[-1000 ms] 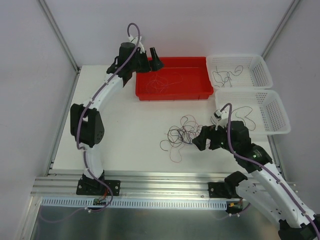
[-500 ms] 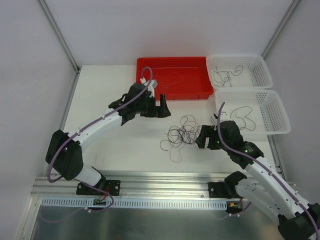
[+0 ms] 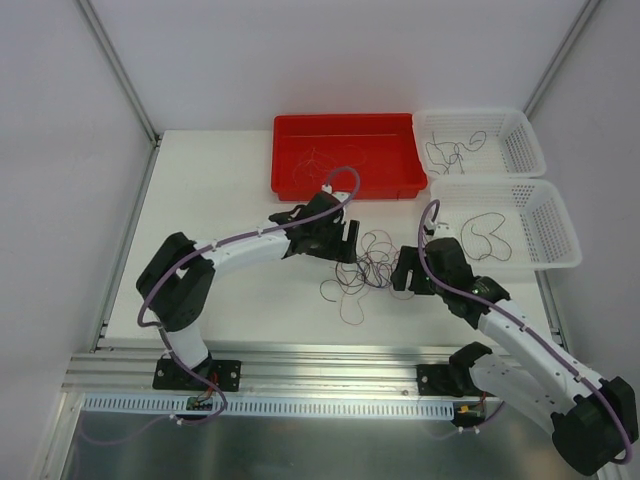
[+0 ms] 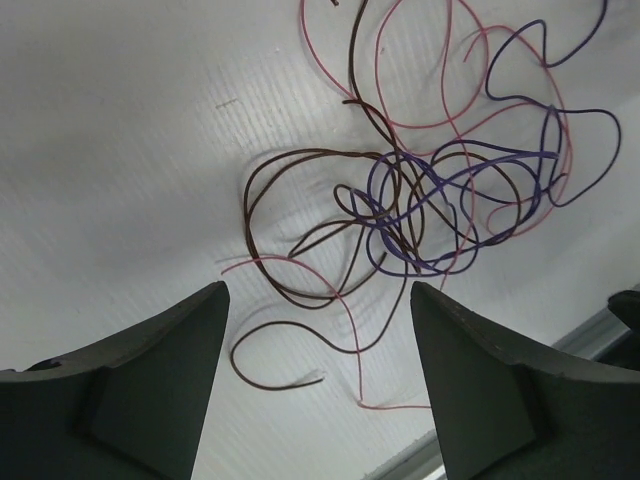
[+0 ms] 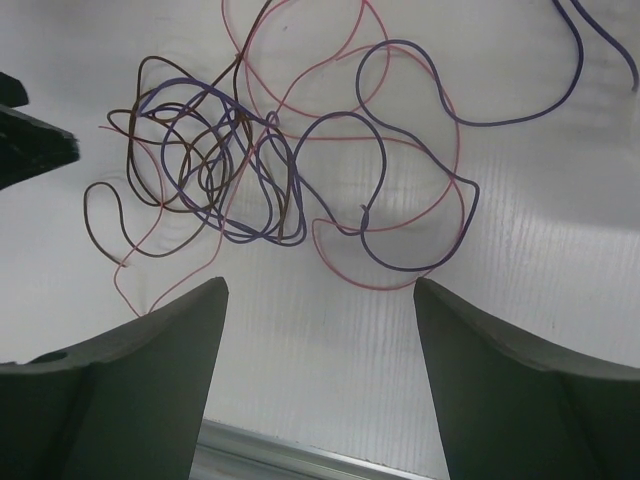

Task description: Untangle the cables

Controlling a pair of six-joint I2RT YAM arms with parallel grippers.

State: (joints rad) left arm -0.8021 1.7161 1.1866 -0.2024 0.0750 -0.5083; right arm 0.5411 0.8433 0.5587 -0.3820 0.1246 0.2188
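Over the last second the left gripper (image 3: 347,240) has swung back from the red tray (image 3: 343,188) and now hangs just left of the cables (image 3: 365,265). The right gripper (image 3: 405,271) has edged in to their right. Both stand wide with nothing between the fingers. The cables lie in 1 loose knot of brown, purple and pink strands on the white table (image 3: 230,180), nearer than the tray. We judge another strand is about to be pulled out. The tray holds a few thin loops. The far white basket (image 3: 530,150) holds several dark strands, and the near white basket (image 3: 560,230) holds a dark loop.
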